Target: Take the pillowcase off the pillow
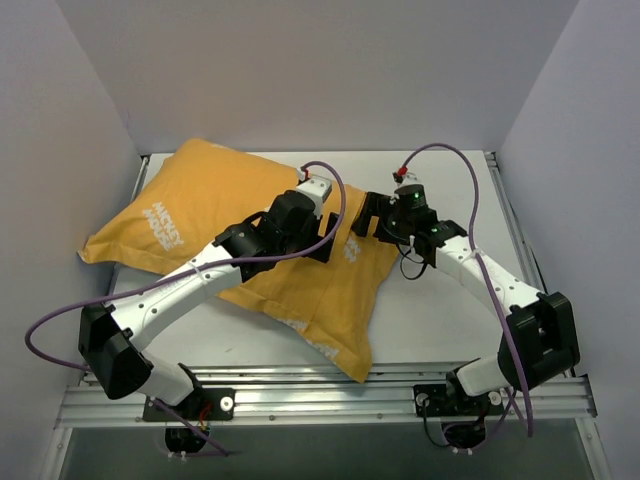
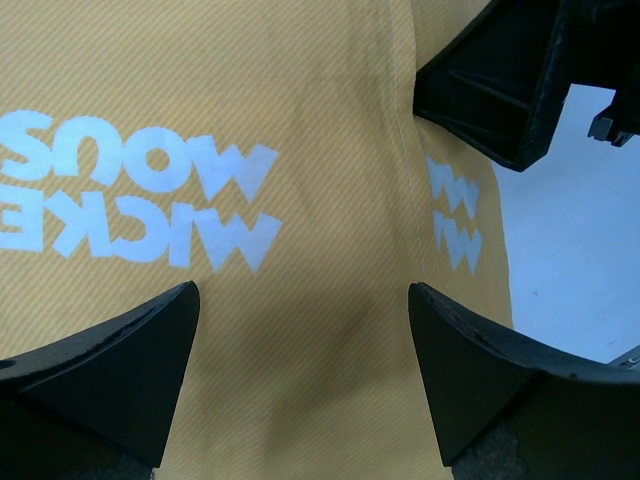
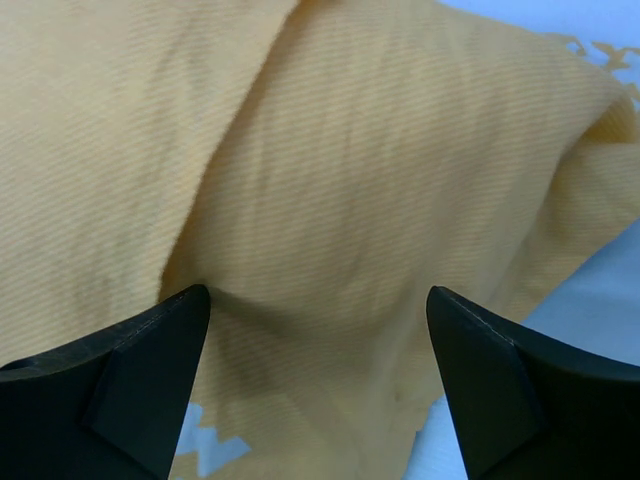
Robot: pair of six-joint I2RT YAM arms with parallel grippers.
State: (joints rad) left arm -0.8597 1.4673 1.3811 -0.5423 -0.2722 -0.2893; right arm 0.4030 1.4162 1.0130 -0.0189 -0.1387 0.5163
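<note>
We read white "MICKEY MOUSE" on the pillowcase (image 1: 215,195); left gripper (image 2: 302,295) and right gripper (image 3: 318,295) gape wide, clasping nothing.

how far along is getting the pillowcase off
Nothing looks done: the pillowcase lies plump and yellow side up, with no pillow showing. In hand: the left claw and right claw are both open over its right edge, neither gripping the fabric. Left to do: pinch the case and pull it off.
</note>
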